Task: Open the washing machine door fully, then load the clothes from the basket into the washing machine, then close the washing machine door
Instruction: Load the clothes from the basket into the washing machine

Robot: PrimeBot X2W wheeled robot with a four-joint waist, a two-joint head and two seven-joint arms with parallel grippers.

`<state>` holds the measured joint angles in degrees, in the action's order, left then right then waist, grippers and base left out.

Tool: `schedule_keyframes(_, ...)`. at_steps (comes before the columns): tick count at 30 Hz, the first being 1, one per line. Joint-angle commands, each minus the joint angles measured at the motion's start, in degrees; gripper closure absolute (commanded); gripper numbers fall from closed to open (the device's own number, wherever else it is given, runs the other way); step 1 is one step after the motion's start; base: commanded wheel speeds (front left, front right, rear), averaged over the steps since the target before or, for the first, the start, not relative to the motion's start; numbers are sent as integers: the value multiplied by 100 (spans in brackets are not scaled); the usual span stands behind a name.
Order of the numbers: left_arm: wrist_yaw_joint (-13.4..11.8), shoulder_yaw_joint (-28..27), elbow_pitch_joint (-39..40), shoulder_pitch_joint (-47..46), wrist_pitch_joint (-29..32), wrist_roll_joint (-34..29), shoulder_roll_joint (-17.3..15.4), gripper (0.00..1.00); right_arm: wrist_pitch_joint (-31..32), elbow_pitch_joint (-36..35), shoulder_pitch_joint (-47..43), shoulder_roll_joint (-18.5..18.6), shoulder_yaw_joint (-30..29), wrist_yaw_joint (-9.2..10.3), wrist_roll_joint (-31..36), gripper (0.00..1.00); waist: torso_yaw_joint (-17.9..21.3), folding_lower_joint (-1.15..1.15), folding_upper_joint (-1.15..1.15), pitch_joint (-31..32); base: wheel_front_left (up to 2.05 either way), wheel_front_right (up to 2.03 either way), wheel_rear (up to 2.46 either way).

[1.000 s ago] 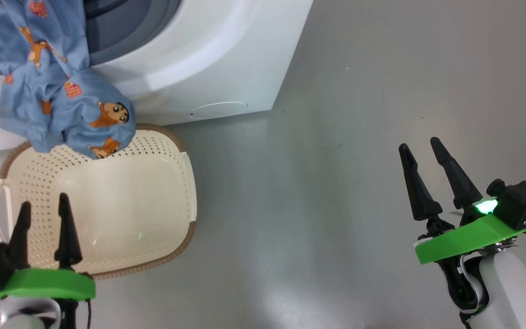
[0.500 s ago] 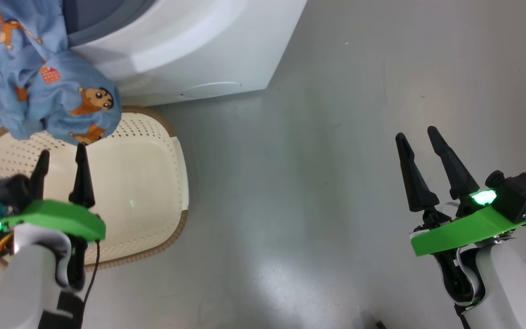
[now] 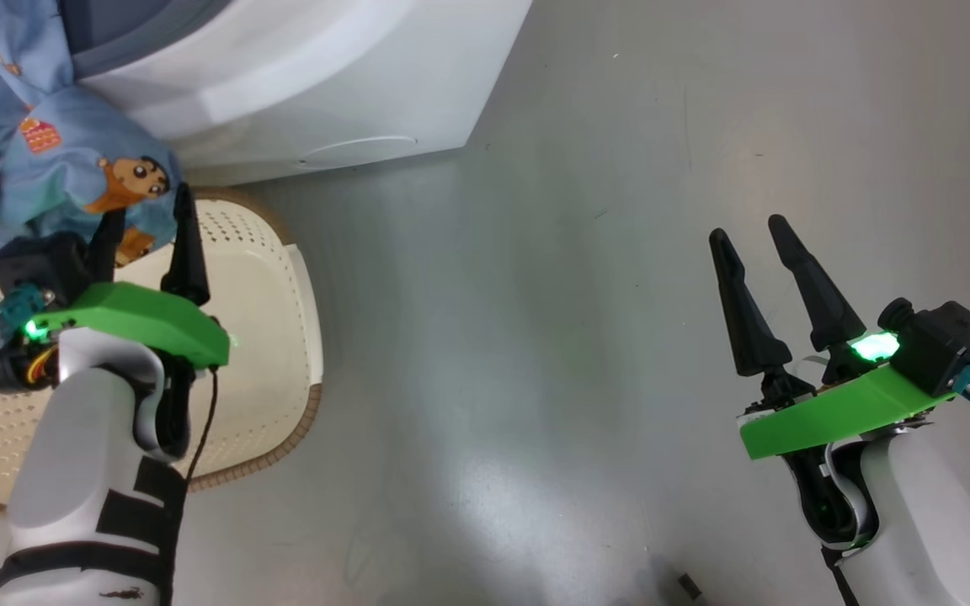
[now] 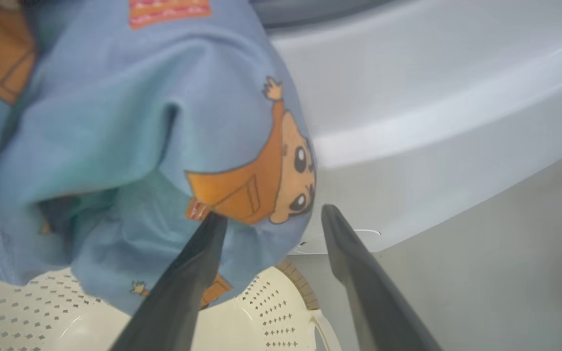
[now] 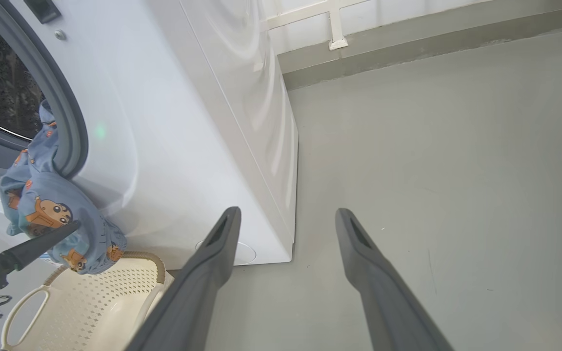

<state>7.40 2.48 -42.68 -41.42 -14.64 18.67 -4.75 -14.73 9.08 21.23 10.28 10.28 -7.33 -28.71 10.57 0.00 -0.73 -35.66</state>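
Your left gripper (image 3: 148,210) stands at the upper left of the head view with its fingers spread apart, above the basket (image 3: 259,278). Its tips reach the lower edge of the clothes (image 3: 39,160). In the left wrist view one finger (image 4: 188,273) crosses the bottom fold of the clothes (image 4: 115,122); you cannot tell from this whether it touches.

The light-blue printed cloth hangs from the grey rim of the washing machine (image 5: 188,122) opening at the left of the right wrist view. From there the clothes (image 5: 42,204) trail down the white front to just above the rim of the basket (image 5: 90,302).

Your right gripper (image 3: 748,229) sits at the right of the head view, well apart from the machine. Its fingers are also spread, over the bare grey floor (image 3: 578,295).
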Motion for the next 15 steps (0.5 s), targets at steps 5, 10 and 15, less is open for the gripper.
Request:
schedule_keyframes(5,9,-147,4,-123,-36,93,-132,0,-27,-96,-38,-54,148,-16,48,0,58,0,0,3,0,0,0)
schedule_keyframes(10,9,-556,-289,-350,-36,247,-87,0,-27,-109,-22,-62,203,-16,34,0,109,0,0,5,0,0,0)
schedule_keyframes(15,9,-746,-640,-646,-36,436,-148,0,-27,-128,-15,-51,236,-16,23,0,163,0,0,-12,0,0,0)
